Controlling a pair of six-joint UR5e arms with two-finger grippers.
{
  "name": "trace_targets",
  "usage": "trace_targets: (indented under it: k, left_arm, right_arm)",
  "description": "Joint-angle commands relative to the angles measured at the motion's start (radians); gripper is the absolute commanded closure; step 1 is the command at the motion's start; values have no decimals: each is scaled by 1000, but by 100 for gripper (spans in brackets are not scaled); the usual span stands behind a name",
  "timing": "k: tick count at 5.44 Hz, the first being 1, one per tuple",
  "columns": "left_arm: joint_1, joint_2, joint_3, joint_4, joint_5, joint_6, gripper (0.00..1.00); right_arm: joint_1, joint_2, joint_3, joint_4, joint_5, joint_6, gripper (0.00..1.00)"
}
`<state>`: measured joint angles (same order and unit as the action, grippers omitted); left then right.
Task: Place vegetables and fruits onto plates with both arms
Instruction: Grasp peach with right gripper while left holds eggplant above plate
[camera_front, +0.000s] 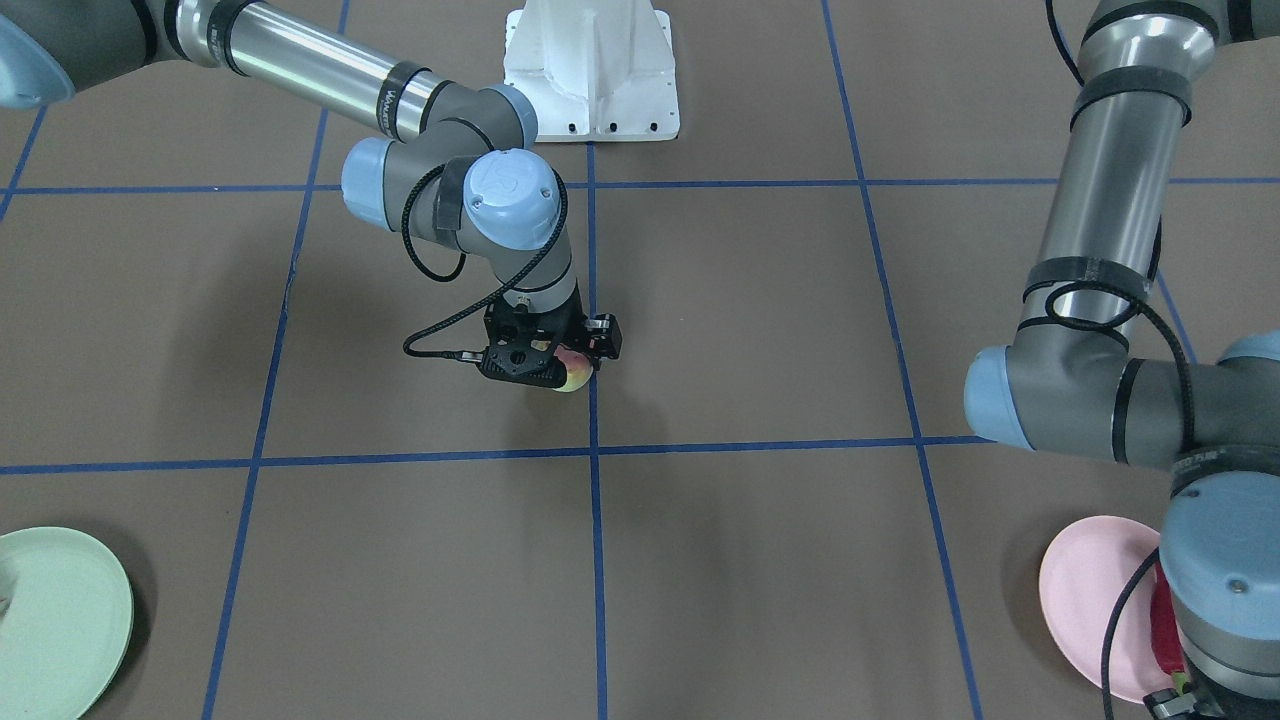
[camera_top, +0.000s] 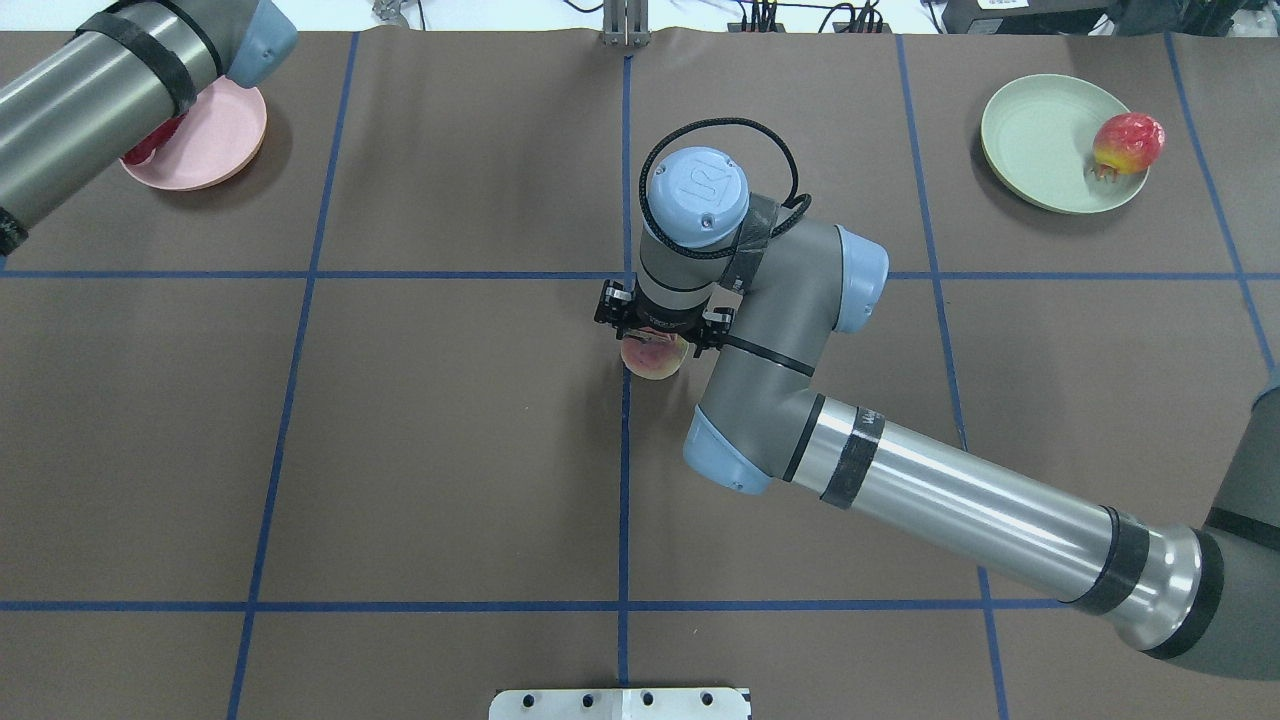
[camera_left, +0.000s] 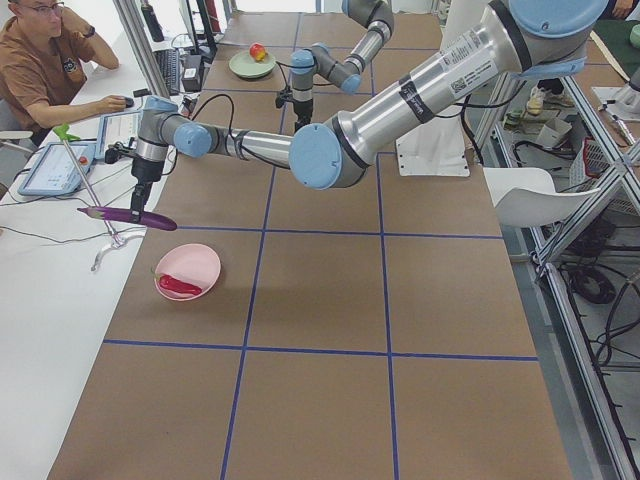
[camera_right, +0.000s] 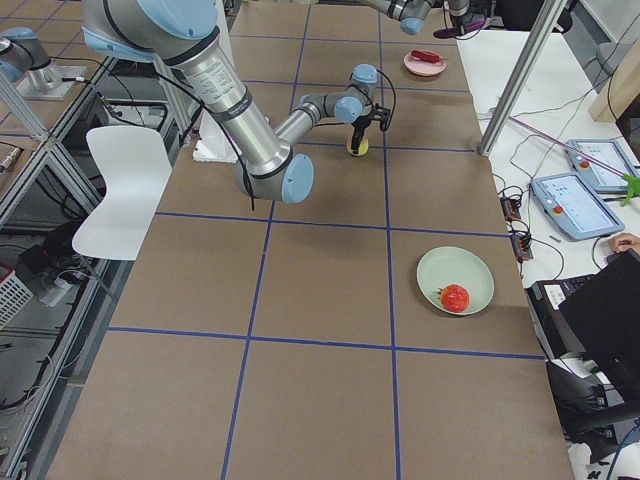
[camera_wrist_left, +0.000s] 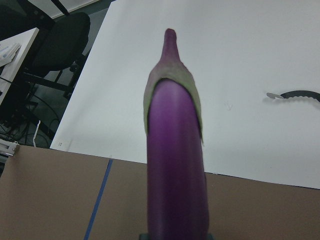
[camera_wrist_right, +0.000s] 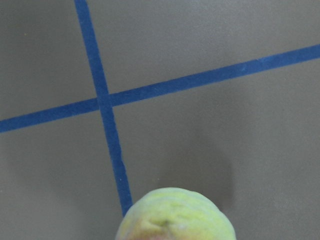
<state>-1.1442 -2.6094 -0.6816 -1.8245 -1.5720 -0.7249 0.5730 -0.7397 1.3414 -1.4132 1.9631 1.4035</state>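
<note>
My right gripper (camera_top: 655, 335) is at the table's middle, open around the yellow-green peach (camera_top: 652, 360), low over a blue tape crossing. The peach also shows in the right wrist view (camera_wrist_right: 175, 215). My left gripper (camera_left: 136, 208) is shut on the purple eggplant (camera_left: 125, 214) and holds it level in the air, just beyond the pink plate (camera_left: 195, 262). The eggplant fills the left wrist view (camera_wrist_left: 175, 165). The red chili (camera_left: 180, 286) lies on the pink plate. The red-orange fruit (camera_top: 1128, 142) sits on the mint green plate (camera_top: 1035, 140).
The white base block (camera_front: 592, 70) stands at the robot's edge. A white side table (camera_left: 40, 300) with a tablet and cables borders the pink plate's end. An operator (camera_left: 45, 60) sits there. Blue tape lines grid the brown tabletop.
</note>
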Motion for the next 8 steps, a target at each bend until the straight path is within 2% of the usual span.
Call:
trace_targets:
  k: [1, 2, 3, 6, 8]
  left_arm:
    - [3, 2, 48, -63, 3, -1, 100]
    - [17, 3, 109, -132, 4, -1, 100]
    - [53, 3, 125, -139, 73, -11, 100]
    - [107, 26, 172, -167, 128, -8, 100]
    - [124, 71, 171, -165, 136, 110, 100]
  right_arm:
    - [2, 2, 30, 2, 2, 29, 99]
    - [34, 3, 63, -4, 14, 31, 100]
    - [51, 0, 74, -4, 16, 29, 100]
    - [132, 2, 108, 2, 49, 23, 100]
    - [157, 9, 107, 2, 51, 17, 100]
